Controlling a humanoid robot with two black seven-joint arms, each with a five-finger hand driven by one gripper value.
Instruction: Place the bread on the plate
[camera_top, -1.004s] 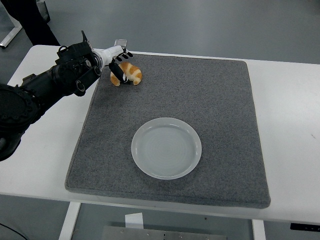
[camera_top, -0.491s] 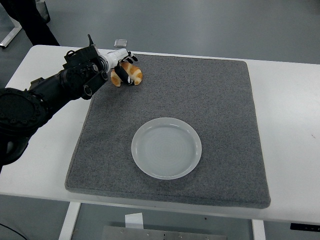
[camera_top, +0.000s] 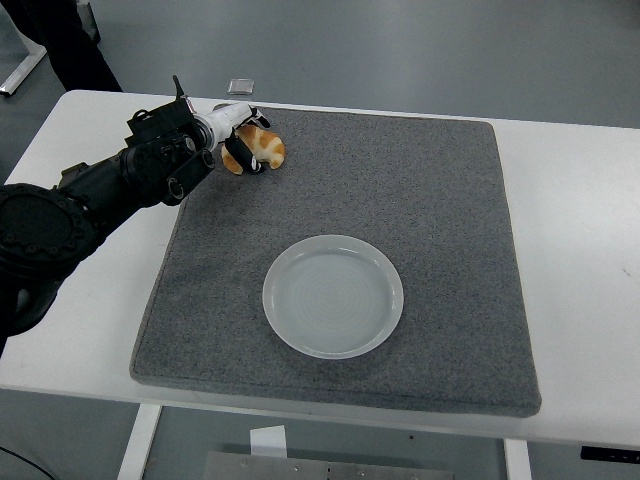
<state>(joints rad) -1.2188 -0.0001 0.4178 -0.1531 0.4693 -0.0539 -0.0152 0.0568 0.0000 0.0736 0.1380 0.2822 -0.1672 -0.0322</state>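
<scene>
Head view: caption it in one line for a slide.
Left hand closes on the bread at the grey mat's far-left corner; the white plate sits empty mid-mat.

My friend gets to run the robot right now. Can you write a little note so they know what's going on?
Left hand: at the mat's far left corner, fingers curled around the bread.
Right hand: not in the picture.
Bread: at the far left corner of the grey mat; it is not lifted off the mat yet.
Plate: empty, sitting on the mat nearer the front edge, well away from the bread.
Done: the hand is at the bread.
Left: finish grabbing the bread, carry it over to the plate, set it down and let go.
</scene>
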